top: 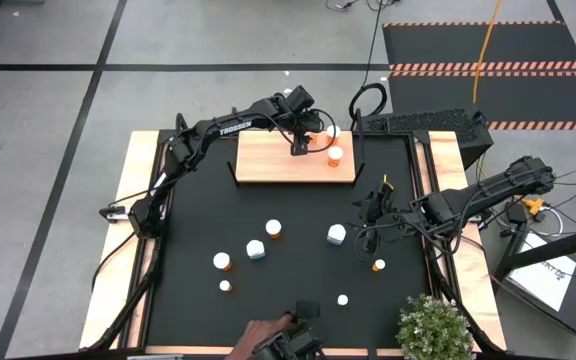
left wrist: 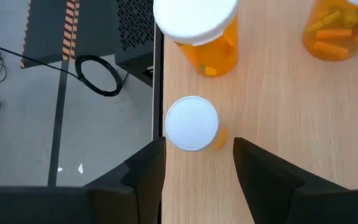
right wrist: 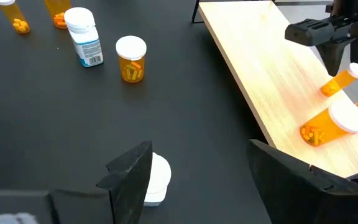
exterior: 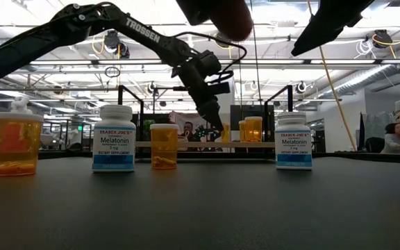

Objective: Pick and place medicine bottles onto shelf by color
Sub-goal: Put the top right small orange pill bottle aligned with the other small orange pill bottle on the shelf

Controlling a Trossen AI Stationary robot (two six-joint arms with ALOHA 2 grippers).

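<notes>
Black matte tabletop with pale wood side strips carries a flat light-wood shelf board at its far edge, fitted with thin black metal uprights.

Left gripper is positioned above the right half of the shelf board. In the left wrist view its fingers are spread apart and grasp nothing; a small orange medicine bottle with a white cap stands upright on the board between and just ahead of the fingertips, not touching them. Two further orange bottles stand beyond it on the same board; the high view shows an orange bottle near the board's right end.

Right gripper hovers over the right side of the tabletop. Its fingers are open and hold nothing. A white bottle stands on the tabletop just beside one finger; contact appears unlikely, but the view does not settle it.

Remaining bottles stand scattered and well apart on the tabletop: a white-bodied bottle with a blue label, a second white bottle, and several orange bottles with white caps. A green potted plant sits at the near right corner.
</notes>
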